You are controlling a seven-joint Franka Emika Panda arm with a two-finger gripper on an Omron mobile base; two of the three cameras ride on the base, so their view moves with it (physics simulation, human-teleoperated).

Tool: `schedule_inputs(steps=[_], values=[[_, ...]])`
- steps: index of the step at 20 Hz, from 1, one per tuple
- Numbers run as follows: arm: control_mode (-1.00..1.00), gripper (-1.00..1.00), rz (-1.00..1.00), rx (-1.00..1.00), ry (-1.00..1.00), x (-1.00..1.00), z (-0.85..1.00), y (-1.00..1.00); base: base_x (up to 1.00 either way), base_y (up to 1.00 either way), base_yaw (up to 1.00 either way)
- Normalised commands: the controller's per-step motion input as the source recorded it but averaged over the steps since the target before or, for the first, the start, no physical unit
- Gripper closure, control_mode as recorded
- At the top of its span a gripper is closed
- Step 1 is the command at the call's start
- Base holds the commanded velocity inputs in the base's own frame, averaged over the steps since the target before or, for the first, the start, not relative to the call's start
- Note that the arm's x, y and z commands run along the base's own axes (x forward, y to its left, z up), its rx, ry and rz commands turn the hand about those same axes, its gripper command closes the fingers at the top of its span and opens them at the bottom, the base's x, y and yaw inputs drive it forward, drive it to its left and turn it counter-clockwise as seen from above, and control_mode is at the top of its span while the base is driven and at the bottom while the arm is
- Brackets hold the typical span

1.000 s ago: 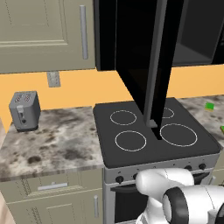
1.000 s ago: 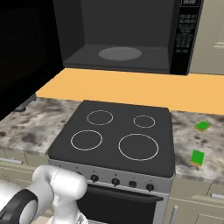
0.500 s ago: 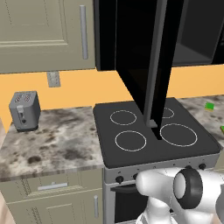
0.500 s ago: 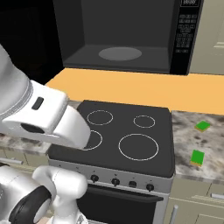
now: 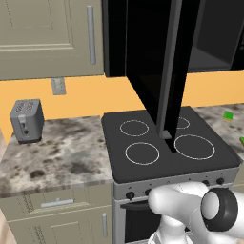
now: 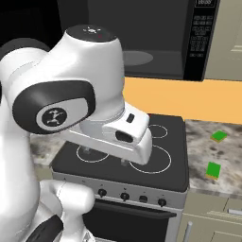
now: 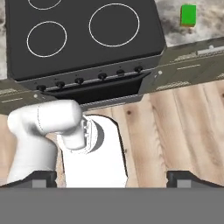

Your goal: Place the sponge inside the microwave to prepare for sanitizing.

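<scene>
Overhead, the hand looks down with its fingers spread wide apart, holding nothing.
Below it lie the black cooktop and wood floor. Two green sponges rest on the tabletop just right of the cooktop; the microwave above stands with its door swung open.

**Surfaces Around the Cooktop**

Smooth, matt black glass on the cooktop, thin white rings printed. Above it, glossy black microwave with mirror-dark door. Left of the cooktop, mottled stone-look counter, polished; brushed grey metal toaster. Right of it, matt green sponges. Below, pale wood-plank floor.
</scene>
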Motion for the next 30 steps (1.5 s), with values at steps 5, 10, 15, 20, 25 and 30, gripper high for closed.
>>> schedule_inputs(steps=[5,10,15,20,25,30], values=[[-1.00,-1.00,-0.08,0.00,0.22,0.33,-0.91,-0.18,0.00,0.00,0.00],[-1.00,-1.00,-0.08,-0.05,-0.02,0.33,-0.40,-0.31,0.00,0.00,0.00],[-1.00,-1.00,-0.05,-0.01,-0.04,0.65,-0.18,-0.65,0.00,0.00,0.00],[-1.00,-1.00,-0.01,0.00,-0.15,0.88,-0.36,-0.60,0.00,0.00,0.00],[-1.00,-1.00,0.00,-0.01,0.02,0.99,-0.30,-0.81,0.00,0.00,0.00],[-1.00,-1.00,-0.07,-0.08,0.15,1.00,-0.23,-0.92,0.00,0.00,0.00]])
